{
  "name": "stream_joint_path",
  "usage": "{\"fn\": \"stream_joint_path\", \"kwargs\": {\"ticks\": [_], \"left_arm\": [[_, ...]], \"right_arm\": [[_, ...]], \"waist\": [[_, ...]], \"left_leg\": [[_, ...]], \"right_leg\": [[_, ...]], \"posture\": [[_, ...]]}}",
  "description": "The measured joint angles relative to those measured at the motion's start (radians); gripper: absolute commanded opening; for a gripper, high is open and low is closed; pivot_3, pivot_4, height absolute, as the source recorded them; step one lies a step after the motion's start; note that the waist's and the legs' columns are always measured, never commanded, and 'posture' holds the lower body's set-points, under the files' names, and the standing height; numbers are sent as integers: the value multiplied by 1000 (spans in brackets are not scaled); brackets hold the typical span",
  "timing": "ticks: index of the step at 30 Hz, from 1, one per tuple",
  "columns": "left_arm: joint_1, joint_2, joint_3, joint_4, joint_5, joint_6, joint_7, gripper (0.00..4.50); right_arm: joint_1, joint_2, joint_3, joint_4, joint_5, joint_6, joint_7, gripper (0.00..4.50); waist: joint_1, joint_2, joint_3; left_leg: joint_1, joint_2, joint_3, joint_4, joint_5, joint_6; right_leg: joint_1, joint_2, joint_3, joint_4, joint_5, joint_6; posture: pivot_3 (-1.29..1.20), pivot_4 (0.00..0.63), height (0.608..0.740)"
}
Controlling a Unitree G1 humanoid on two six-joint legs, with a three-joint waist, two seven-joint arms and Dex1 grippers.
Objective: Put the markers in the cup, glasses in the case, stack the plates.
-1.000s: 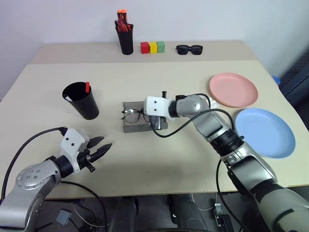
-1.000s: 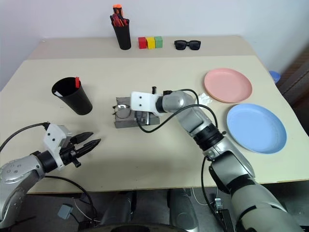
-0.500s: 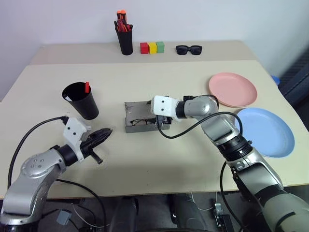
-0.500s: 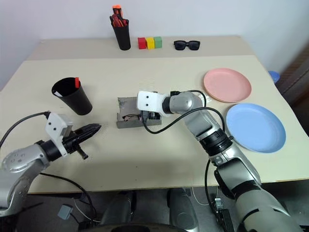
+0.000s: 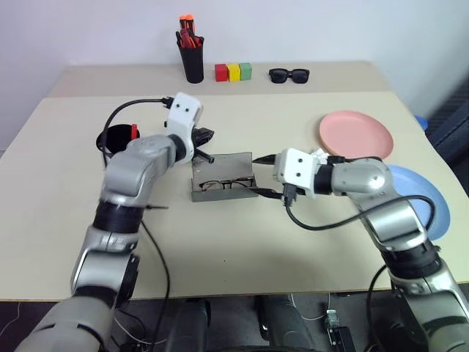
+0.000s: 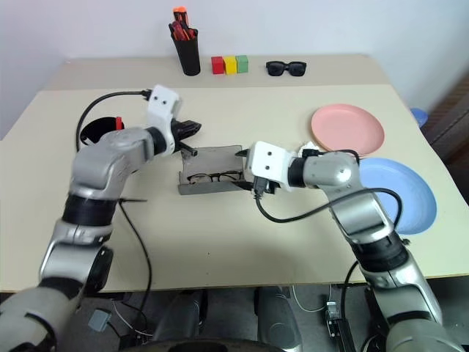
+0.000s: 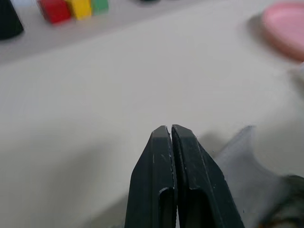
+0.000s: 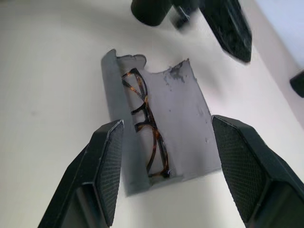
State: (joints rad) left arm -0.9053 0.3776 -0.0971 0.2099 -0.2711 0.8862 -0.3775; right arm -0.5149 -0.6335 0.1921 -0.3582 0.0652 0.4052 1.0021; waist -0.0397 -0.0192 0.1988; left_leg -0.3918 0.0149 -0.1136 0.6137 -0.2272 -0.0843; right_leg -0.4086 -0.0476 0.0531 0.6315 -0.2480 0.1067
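Observation:
The grey case (image 5: 223, 174) lies open mid-table with the tortoiseshell glasses (image 5: 223, 184) lying in its trough, also seen in the right wrist view (image 8: 145, 121). My right gripper (image 5: 265, 176) is open just to the right of the case, with nothing between its fingers (image 8: 108, 161). My left gripper (image 5: 204, 136) is shut and empty, hovering by the lid's back left corner. The black cup (image 5: 111, 139) stands behind my left arm, a red-capped marker (image 5: 134, 132) sticking out of it. The pink plate (image 5: 356, 134) and the blue plate (image 5: 432, 202) lie side by side at the right.
At the back edge stand a slim black pen cup (image 5: 193, 62) with red-orange pens, three coloured blocks (image 5: 233, 71) and black sunglasses (image 5: 289, 74). My right forearm covers part of the blue plate.
My right gripper has opened, left the glasses in the case and drawn back to the right. My left arm swung up from the near left to the case's back corner, fingers closing shut.

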Motion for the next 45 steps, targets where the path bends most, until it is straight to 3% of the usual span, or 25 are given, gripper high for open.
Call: {"fn": "stream_joint_path", "kwargs": {"ticks": [7,14,20,24,31,35,40,45], "left_arm": [[-234,-75,8,533,67,-89,-3,42],[-266,-74,-9,705,113,-137,-137,42],[-139,-6,-56,456,113,-89,-317,42],[34,78,-84,113,67,-14,-422,42],[193,137,-95,-227,8,88,-468,42],[289,219,-147,-394,-16,81,-521,42],[380,305,-173,-545,-21,14,-558,42],[460,237,-120,-532,-24,-132,-510,42]], "right_arm": [[84,-31,-14,-132,64,101,-12,2968],[88,-61,-17,-176,98,162,-37,2968],[111,-61,-83,-175,142,206,-83,2968],[134,-31,-167,-133,194,242,-143,2968],[149,-11,-237,-50,236,242,-207,2968],[142,-11,-252,15,231,221,-248,2968],[46,-55,-232,221,125,182,-326,2968],[-21,-143,-120,485,-66,8,-357,2968]], "waist": [[-6,0,0],[-3,0,0],[-5,0,0],[-4,0,0],[0,0,0],[-6,0,0],[-4,2,-1],[-1,2,-1]], "left_leg": [[-1,0,0,0,0,0],[-1,0,0,0,0,0],[-1,0,0,-1,0,0],[-1,0,0,0,0,0],[0,0,0,1,0,0],[0,0,1,0,0,0],[1,0,2,1,0,0],[0,0,3,1,0,0]], "right_leg": [[0,0,0,0,0,0],[-1,0,0,0,0,0],[-1,0,0,0,0,0],[0,-1,1,1,0,0],[1,-1,1,1,0,0],[0,-1,1,0,0,0],[1,-1,2,1,-2,-4],[0,-1,2,-1,-2,-4]], "posture": [[0,150,740],[0,150,740],[0,150,740],[0,150,740],[0,150,740],[0,150,740],[0,150,740],[0,150,740]]}}
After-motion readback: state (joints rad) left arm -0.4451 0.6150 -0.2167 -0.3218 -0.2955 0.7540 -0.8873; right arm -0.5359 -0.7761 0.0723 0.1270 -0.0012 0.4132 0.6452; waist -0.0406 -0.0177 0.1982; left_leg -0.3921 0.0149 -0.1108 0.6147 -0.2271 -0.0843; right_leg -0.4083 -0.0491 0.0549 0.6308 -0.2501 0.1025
